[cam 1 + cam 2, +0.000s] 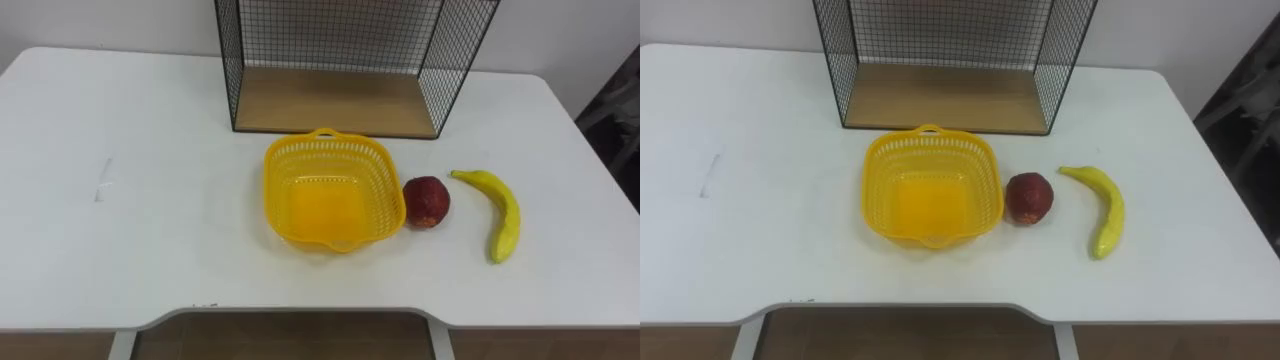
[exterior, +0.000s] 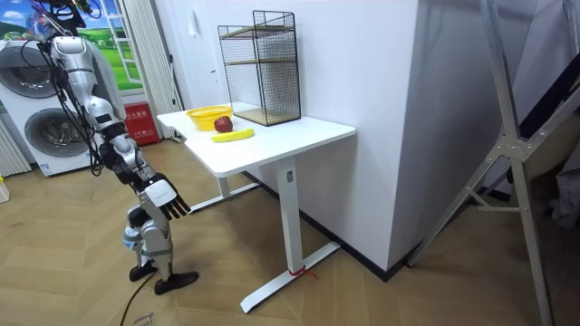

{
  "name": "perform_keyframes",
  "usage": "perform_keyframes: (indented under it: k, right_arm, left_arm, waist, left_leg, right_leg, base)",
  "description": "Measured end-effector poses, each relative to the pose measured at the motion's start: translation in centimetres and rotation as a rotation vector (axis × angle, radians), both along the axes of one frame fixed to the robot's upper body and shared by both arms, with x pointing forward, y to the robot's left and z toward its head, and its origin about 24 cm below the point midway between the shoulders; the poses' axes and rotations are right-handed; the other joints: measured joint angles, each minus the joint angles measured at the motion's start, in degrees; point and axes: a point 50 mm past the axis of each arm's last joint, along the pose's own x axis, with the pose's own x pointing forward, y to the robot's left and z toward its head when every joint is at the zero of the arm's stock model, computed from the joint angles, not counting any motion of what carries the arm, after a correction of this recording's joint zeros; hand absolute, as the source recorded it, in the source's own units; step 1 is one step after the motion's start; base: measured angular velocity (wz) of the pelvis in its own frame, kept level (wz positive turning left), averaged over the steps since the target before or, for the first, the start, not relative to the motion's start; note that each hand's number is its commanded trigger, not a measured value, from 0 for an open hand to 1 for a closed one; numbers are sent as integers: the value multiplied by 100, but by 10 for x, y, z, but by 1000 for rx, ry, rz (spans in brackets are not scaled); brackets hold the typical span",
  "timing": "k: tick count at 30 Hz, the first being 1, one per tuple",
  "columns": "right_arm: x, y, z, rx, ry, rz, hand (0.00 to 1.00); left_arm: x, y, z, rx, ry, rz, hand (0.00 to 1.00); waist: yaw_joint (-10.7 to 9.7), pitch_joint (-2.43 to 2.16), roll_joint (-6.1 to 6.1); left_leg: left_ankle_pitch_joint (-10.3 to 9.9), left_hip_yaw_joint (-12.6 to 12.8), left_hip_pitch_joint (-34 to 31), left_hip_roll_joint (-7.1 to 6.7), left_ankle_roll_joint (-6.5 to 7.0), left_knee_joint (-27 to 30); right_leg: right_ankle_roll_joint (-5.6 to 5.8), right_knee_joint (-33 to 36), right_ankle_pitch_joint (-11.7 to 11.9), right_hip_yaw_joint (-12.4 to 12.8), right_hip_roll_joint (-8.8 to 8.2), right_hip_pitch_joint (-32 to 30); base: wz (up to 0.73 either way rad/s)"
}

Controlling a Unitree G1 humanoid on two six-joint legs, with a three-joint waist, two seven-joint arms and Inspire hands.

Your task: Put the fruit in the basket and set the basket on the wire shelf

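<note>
So, basket (image 1: 283, 165): it was bright yellow plastic with latticed walls, a rounded square rim and a small handle loop at its 12 and 6 o'clock edges. It sat upright mid-table and its bare floor showed right through.
Apple (image 1: 427, 201): it was dark red with a paler blotch low on its skin. It lay on the table at the basket's 3 o'clock, tight against the rim; actual contact could not be told.
Banana (image 1: 503, 215): it was yellow with a greenish stem tip, and its curve bowed outward toward 3 o'clock. It lay flat at the apple's 3 o'clock, clear of it, with the stem at the far end.
Wire shelf (image 1: 330, 100): it was a black mesh cage with a pale wooden floor, open toward the robot. It stood at the basket's 12 o'clock, close behind it.
Table (image 1: 130, 200): it had a white top and carried all four things.
Robot: it stood on the wooden floor off the table's long front edge, at the room view's left, with washing machines (image 2: 41, 118) behind it.
Right hand (image 2: 166, 198): it hung low beside the body, below the tabletop, with dark fingers straight and spread. It held nothing!
</note>
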Motion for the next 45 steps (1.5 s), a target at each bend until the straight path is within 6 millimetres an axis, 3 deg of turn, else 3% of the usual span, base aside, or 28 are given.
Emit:
perform_keyframes:
  k: [13,24,29,32,35,38,45]
  right_arm:
    - [-1,2,-1,-15,-3,-69,0]
    - [-23,-5,-3,0,46,-385,0]
    - [-43,-7,-3,2,68,-649,0]
    - [-44,-16,-2,-2,35,-955,0]
    - [-34,-31,4,-4,-54,-1293,0]
    - [-21,-46,11,-17,-128,-1507,0]
    - [3,-81,37,-100,-229,-1773,0]
  left_arm:
    - [5,0,0,2,-38,-6,0]
    - [4,2,1,44,-87,83,0]
    - [0,3,2,71,-102,135,0]
    - [-4,5,3,90,-124,204,0]
    - [-7,9,4,111,-144,258,0]
    - [-5,11,5,123,-162,271,0]
    - [5,15,8,134,-220,255,0]
  waist:
    - [-2,-8,0]
    - [-29,-30,9]
    - [-54,-26,40]
    - [-161,-27,87]
    - [-318,-28,123]
    - [-458,-46,145]
    - [-608,-39,116]
  left_leg:
    - [-8,-7,-133,-2,-8,-4]
    - [-8,-13,-94,0,-8,19]
    - [-9,-16,-52,2,-10,-18]
    - [-10,25,-46,2,-9,-44]
    - [-10,33,-23,-3,-10,-12]
    - [-10,35,-25,-7,-10,5]
    - [-8,50,-31,-23,-11,7]
  right_leg:
    - [-3,-5,-7,-4,5,-127]
    - [-3,4,-10,1,-5,-78]
    - [-7,30,-13,30,10,-62]
    - [-14,69,-19,40,7,-87]
    - [-18,109,-36,37,-8,-88]
    - [-19,117,-38,41,-14,-90]
    - [-20,245,-107,97,-16,-164]
  base:
    - [1]
    - [0]
    - [0]
    - [0]
    - [0]
    - [0]
    - [-2]
